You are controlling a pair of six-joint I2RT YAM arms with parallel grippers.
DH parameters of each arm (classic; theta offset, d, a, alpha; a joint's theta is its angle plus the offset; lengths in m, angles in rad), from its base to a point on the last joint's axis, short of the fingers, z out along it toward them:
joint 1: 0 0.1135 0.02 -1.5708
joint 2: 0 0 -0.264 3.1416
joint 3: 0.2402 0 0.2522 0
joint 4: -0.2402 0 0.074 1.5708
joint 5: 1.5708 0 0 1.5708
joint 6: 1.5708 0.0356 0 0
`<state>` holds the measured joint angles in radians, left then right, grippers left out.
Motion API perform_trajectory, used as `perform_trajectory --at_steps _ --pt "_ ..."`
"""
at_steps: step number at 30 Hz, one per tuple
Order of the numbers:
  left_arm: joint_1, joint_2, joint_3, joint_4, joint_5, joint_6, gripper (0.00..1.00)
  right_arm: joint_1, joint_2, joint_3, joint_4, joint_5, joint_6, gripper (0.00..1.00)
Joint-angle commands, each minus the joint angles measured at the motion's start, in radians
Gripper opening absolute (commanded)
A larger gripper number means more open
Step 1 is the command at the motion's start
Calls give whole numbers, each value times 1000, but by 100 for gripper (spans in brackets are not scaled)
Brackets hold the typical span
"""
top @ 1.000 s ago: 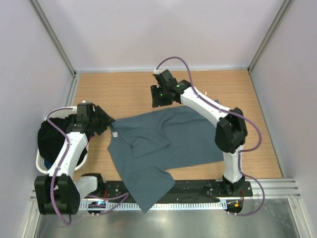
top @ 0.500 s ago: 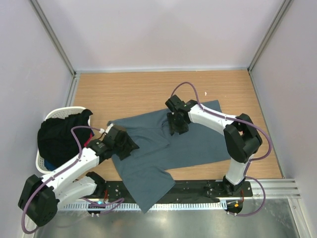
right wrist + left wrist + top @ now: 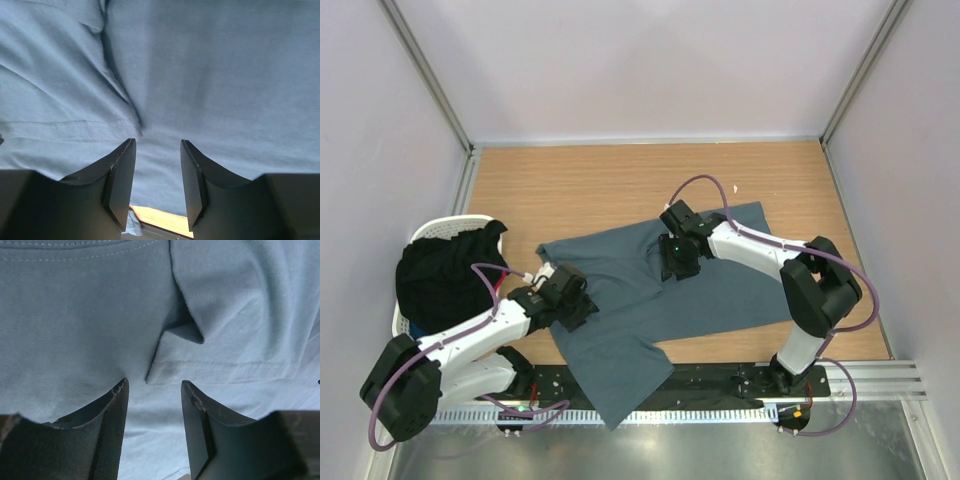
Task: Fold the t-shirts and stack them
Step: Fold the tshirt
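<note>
On wooden table [image 3: 570, 190], slate-blue t-shirt [image 3: 720, 290].

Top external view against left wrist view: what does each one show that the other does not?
Only the top view shows the white basket with dark clothes, the wooden table and the right gripper. Only the left wrist view shows the stitched hem of a folded flap just ahead of its open fingers. Both show the blue-grey t-shirt and the left gripper.

- One slate-blue t-shirt [image 3: 720, 290] laid out, just the one.
- One wooden table [image 3: 570, 190] under it.
- One white laundry basket [image 3: 428, 233].
- One dark heap of clothes [image 3: 440, 275] inside; separate garments can't be counted.
- Two robot arms: left arm [image 3: 470, 335], right arm [image 3: 760, 245].
</note>
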<state>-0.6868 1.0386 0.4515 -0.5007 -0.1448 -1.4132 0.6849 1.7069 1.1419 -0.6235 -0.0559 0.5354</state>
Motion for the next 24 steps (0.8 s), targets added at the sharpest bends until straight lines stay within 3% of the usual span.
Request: perform_trajectory --at_steps 1,9,13,21,24 --pt "-6 8 -7 73 -39 -26 47 8 -6 -1 79 -30 34 46" --pt "-11 46 -11 103 -39 -33 34 19 48 27 111 -53 43 44" --pt "-11 43 -14 103 -42 -43 19 25 59 27 113 -53 44 44" --pt "-11 46 -5 90 -33 -40 1 38 68 12 131 -65 60 43" --pt "-11 46 -4 90 -32 -36 0 42 68 2 131 -65 67 40"
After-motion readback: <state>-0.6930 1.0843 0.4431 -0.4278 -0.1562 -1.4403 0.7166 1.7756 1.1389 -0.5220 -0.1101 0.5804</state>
